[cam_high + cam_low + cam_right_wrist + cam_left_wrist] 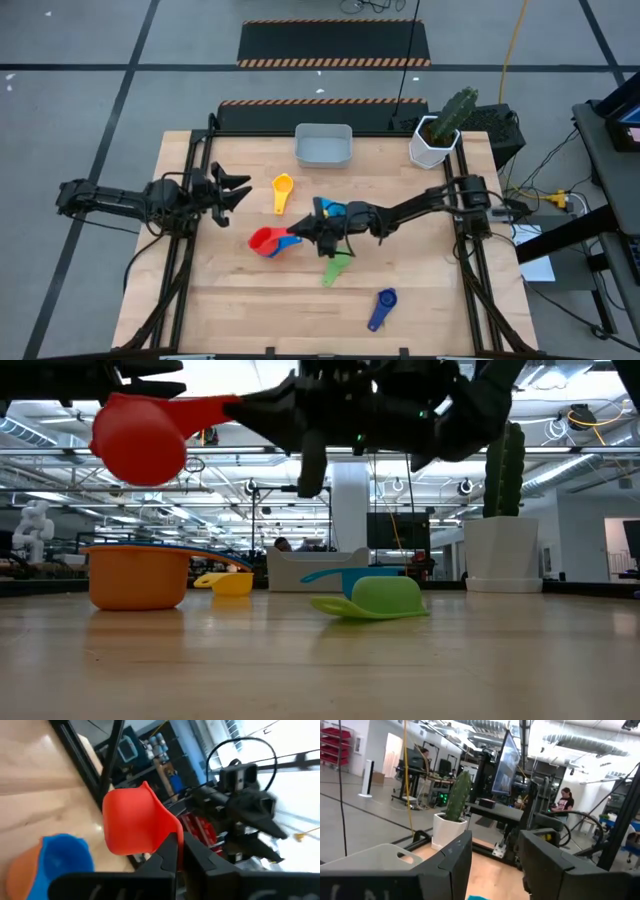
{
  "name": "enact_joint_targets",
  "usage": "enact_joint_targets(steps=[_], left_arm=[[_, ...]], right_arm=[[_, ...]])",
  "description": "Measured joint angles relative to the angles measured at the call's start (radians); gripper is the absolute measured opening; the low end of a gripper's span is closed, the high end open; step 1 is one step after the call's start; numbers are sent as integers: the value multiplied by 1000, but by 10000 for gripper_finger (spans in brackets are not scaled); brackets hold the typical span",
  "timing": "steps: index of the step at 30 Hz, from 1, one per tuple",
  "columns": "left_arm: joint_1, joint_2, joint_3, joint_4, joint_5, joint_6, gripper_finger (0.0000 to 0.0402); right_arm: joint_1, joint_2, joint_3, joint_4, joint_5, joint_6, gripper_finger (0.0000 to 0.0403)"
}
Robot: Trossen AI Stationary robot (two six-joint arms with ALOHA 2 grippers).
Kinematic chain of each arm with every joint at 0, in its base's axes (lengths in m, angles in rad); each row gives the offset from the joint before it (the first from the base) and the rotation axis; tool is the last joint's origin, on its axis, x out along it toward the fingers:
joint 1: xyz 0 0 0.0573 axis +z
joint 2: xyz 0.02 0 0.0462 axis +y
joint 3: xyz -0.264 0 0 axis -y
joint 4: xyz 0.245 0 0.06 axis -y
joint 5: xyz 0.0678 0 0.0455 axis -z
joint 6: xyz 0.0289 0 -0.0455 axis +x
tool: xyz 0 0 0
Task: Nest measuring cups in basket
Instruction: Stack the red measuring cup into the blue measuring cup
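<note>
Red cup (135,822) is up off the table, pinched by its handle in the right gripper (305,230). The basket (323,146) sits empty at the far edge; yellow (282,186), green (336,266) and dark blue (385,300) cups lie scattered. Left gripper (235,187) waits, fingers spread. Nearly everything's left.

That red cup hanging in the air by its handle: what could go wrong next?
The right gripper pinches the red cup only by its thin handle, so it might twist or slip out. Below it sits an orange cup with a blue cup nested inside; lowering off-centre could knock that stack aside.
</note>
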Motion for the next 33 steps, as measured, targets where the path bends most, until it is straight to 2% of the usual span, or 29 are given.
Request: enact_joint_targets(steps=[16, 23, 33], left_arm=[[-1, 1, 0, -43, 0, -12, 163], [-1, 1, 0, -42, 0, -8, 163], [-1, 1, 0, -45, 6, -3, 163]], right_arm=[[-52, 45, 11, -44, -139, 82, 0], [-39, 139, 99, -49, -123, 65, 0], [-60, 96, 57, -51, -113, 91, 0]])
